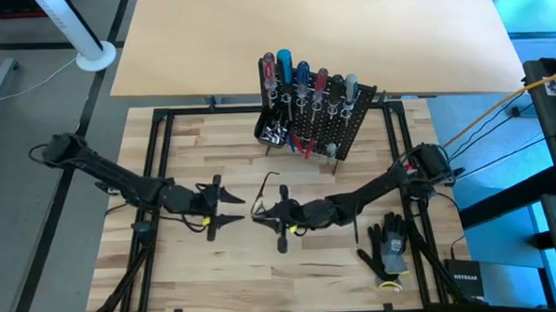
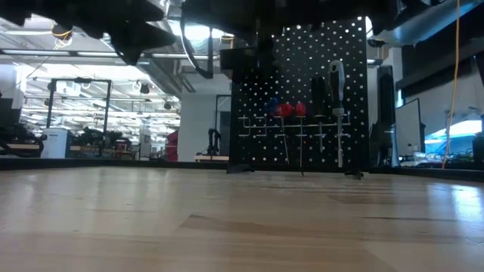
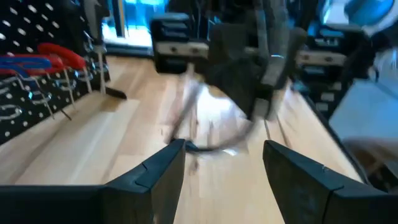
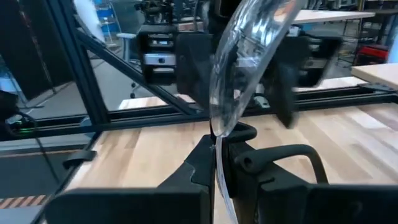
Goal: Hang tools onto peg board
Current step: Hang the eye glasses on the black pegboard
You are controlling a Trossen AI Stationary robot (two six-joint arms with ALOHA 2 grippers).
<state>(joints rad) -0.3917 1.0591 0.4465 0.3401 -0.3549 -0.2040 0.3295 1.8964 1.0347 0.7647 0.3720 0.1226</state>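
My right gripper [image 1: 264, 211] is clamped on clear safety glasses [image 4: 245, 56], mid-table, facing my left gripper [image 1: 226, 204], whose fingers stand wide and empty. The peg board [image 1: 338, 125] stands behind, holding 6 screwdrivers [image 1: 305, 84].

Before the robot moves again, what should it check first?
1. Right gripper shut on the safety glasses: ok.
2. Left gripper open and facing the glasses: ok.
3. Glasses between the left gripper's fingers: not ok, they sit beyond its fingertips.
4. A free ring on the peg board: cannot tell.
5. Work glove out of the way, beside the right arm: ok.
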